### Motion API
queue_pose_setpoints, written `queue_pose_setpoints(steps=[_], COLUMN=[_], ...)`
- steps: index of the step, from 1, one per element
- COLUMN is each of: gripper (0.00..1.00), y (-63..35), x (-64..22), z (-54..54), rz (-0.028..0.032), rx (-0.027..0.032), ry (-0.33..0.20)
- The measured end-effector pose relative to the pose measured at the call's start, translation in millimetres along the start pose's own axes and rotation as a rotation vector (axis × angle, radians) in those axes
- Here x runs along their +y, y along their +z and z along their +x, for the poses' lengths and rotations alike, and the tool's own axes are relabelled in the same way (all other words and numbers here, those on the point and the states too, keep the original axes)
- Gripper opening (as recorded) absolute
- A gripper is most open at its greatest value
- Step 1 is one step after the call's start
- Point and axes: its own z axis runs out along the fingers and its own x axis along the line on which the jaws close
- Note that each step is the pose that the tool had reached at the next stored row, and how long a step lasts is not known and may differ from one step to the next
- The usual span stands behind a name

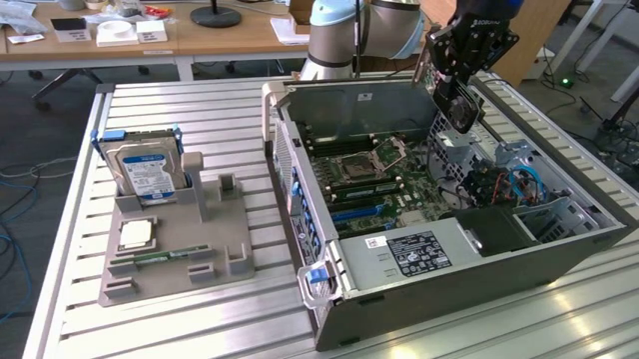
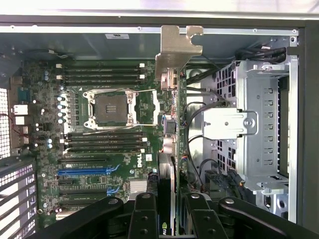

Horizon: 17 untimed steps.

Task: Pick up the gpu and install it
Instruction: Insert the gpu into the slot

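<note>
Black two-fingered end effector (image 1: 454, 78) grips the gpu (image 1: 459, 108), a thin green circuit card with a dark fan face, clamped between its fingers (image 2: 144, 216) above the open grey computer case (image 1: 450, 262). In the wrist view the card (image 2: 169, 124) shows edge-on over the green motherboard (image 2: 99, 129). Its long axis runs away from the fingers, and the silver metal bracket (image 2: 175, 50) at its far end points to the case wall. On the slatted metal worktop (image 1: 200, 112), at the exterior view's left, a silver hard drive (image 1: 145, 172) stands in a grey holder (image 1: 179, 254).
</note>
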Motion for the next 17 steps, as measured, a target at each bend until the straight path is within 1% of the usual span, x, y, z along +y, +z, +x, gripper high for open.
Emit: queue_pose_setpoints(steps=[6,9,12,17], gripper=[0.26,0.26,0.26,0.26], y=[0.0,0.2,0.5,0.9], x=[0.0,0.0,0.0,0.0], z=[0.0,0.1,0.1,0.1], rz=[0.0000,-0.0007,-0.0028,-0.0073], rx=[0.0001,0.0007,0.0020,0.0054], ry=[-0.002,-0.015,-0.046,-0.128])
